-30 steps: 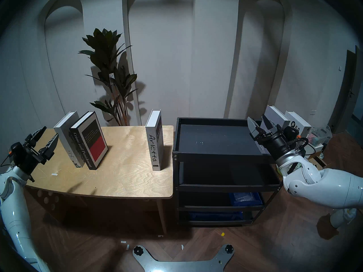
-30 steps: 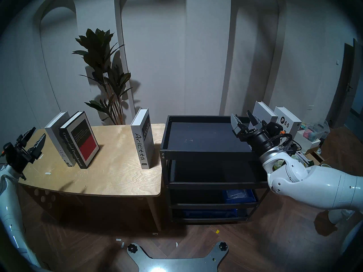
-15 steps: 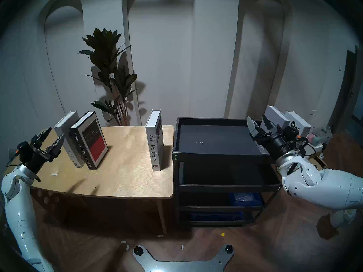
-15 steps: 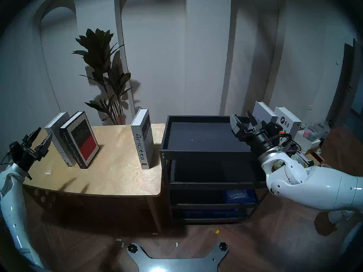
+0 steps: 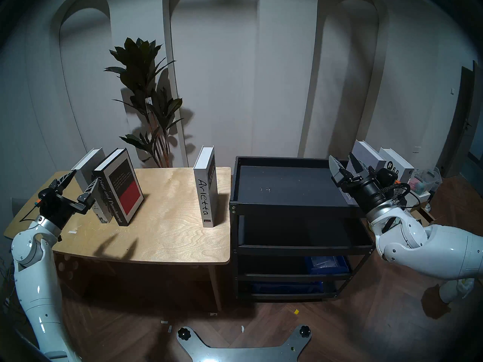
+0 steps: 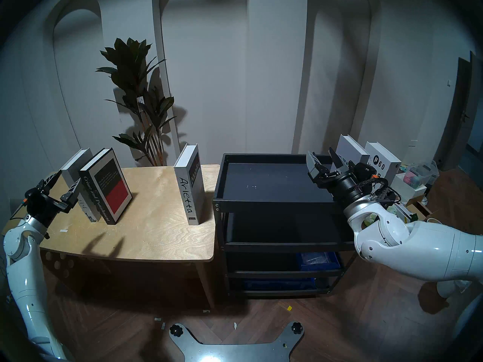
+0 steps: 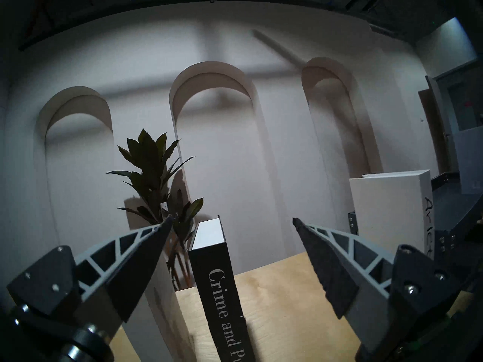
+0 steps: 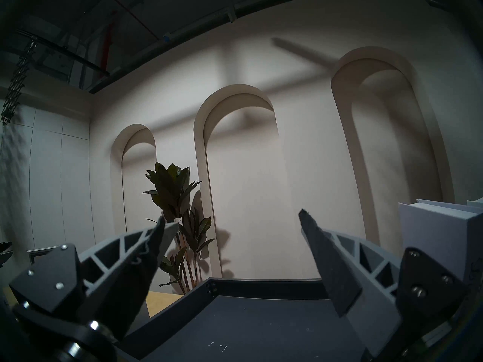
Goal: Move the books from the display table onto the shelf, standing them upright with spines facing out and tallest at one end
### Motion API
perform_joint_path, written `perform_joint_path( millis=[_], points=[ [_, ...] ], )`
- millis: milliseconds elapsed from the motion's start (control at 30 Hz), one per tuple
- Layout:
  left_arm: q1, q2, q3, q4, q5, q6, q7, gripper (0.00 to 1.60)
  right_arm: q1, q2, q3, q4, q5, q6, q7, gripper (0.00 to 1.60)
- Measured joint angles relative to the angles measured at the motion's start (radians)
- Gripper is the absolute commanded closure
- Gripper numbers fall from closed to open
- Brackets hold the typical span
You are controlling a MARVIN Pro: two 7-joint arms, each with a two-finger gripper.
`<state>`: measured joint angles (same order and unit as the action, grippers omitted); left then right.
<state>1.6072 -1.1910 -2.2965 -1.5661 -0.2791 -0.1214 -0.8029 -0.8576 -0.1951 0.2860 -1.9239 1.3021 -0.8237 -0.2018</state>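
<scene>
White arched niches line the wall behind a light plywood display table (image 5: 167, 238), and a tall potted plant (image 5: 146, 92) is seen behind its far edge. Three books are stood upright on the tabletop. Toward the left end, a pale grey hardcover (image 5: 86, 168) and the black-and-red "Crime and Punishment" (image 5: 119, 186) are leaned side by side, touching, with spines turned toward the robot. The white "Arietta" (image 5: 205, 189) is set well apart from them, near the table's right edge, just beside the black metal trolley (image 5: 287, 210). The trolley's lipped top tray is seen bare but for two white books at its right end, and blue bins (image 5: 326, 264) are kept on the lower tiers.

The left gripper (image 5: 81, 180) is held above the table's left end with its fingers spread wide. In the left wrist view the spine of "Crime and Punishment" (image 7: 222, 288) is framed between the two fingers, with the pale grey book (image 7: 167, 309) just beside the left one; no contact is seen.

The right gripper (image 5: 343, 164) is held over the trolley's right rear corner, likewise spread and empty. Behind it, the two white books (image 5: 384, 160) are stood on the trolley, beside clutter on the floor.
</scene>
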Motion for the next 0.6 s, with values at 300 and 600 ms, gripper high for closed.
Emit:
perform_joint_path(
  millis=[300, 600],
  points=[
    [-0.004, -0.034, 0.009, -0.024, 0.039, 0.077, 0.083, 0.00, 0.001, 0.001, -0.002, 0.000, 0.000, 0.000, 0.007, 0.00],
    [-0.033, -0.024, 0.004, -0.004, -0.038, 0.206, 0.053, 0.00, 0.003, 0.001, -0.003, -0.001, -0.001, 0.000, 0.011, 0.00]
  ],
)
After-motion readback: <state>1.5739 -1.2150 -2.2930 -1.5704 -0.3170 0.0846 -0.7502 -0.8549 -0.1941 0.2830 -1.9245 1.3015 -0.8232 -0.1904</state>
